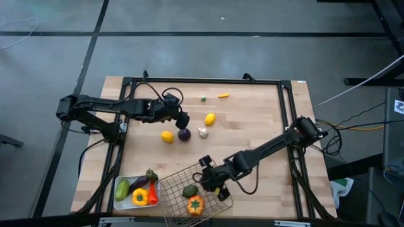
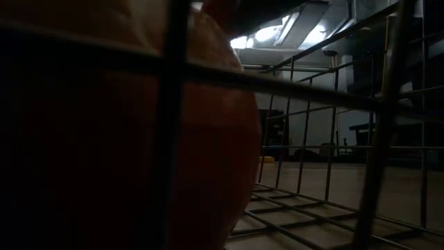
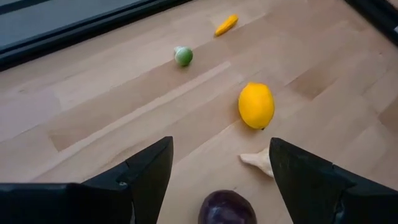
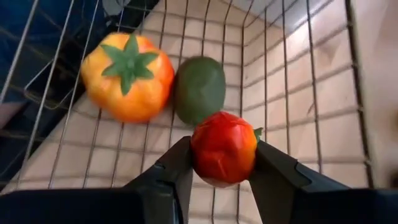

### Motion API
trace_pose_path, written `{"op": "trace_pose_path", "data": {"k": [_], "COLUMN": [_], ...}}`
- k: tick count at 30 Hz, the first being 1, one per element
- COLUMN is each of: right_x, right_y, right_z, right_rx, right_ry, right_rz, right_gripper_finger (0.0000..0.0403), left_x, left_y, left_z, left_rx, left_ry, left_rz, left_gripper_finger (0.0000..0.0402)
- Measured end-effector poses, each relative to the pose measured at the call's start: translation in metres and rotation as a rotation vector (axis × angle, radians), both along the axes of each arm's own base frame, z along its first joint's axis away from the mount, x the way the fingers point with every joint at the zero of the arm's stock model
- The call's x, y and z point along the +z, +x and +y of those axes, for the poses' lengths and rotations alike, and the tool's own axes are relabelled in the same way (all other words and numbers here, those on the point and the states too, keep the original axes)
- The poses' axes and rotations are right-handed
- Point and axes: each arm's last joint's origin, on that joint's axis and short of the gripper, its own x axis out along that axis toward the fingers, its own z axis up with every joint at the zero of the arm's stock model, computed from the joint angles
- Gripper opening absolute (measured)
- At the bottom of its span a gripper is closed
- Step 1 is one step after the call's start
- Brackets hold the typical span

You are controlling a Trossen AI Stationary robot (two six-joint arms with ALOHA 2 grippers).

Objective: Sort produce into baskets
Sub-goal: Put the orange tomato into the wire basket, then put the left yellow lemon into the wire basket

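My right gripper (image 4: pixel 222 163) is shut on a round red piece (image 4: pixel 224 146) inside the silver wire basket (image 1: pixel 173 183). An orange pepper (image 4: pixel 127 74) and a dark green piece (image 4: pixel 199 90) lie on the basket's floor. My left gripper (image 1: pixel 184 122) hangs open just above and behind the purple onion (image 3: pixel 227 210), touching nothing. Around the onion on the wood lie the garlic (image 3: pixel 258 162), two lemons (image 1: pixel 209 118) (image 1: pixel 166 137), a small green ball (image 3: pixel 183 56) and a small yellow-orange piece (image 3: pixel 226 25). The white tray (image 1: pixel 117 203) holds a cucumber, an eggplant and peppers. My right gripper pinches the red piece by two opposite sides (image 4: pixel 198 152) between its two fingers. The fingers slant down into the basket from the table's right. The piece sits over the mesh floor beside the green piece; whether it touches the mesh I cannot tell.
The dark frame (image 1: pixel 202 81) runs around the wooden table. Bare wood lies on the right half between the lemons and the right arm. In the low view the orange pepper (image 2: pixel 104 139) fills the picture's left behind the basket's wires (image 2: pixel 173 125).
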Motion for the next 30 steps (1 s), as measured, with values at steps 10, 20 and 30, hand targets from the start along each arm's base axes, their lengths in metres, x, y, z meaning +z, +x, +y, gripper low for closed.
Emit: {"op": "trace_pose_path", "data": {"k": [10, 20, 30], "right_x": [-0.013, -0.038, -0.036], "right_y": [0.018, 0.027, 0.029], "right_z": [-0.013, -0.013, -0.012], "right_rx": [-0.031, -0.025, -0.013], "right_ry": [0.024, 0.039, 0.061], "right_rz": [-0.022, 0.019, 0.001], "right_gripper_finger": [0.0134, 0.0140, 0.0236], "left_x": [-0.017, -0.034, -0.035], "left_y": [0.011, 0.020, 0.021], "left_z": [0.001, 0.001, 0.001], "left_rx": [-0.001, -0.001, 0.003], "left_ry": [-0.005, -0.009, -0.012], "left_rz": [0.065, 0.129, 0.127], "left_gripper_finger": [0.0263, 0.0263, 0.0263]}}
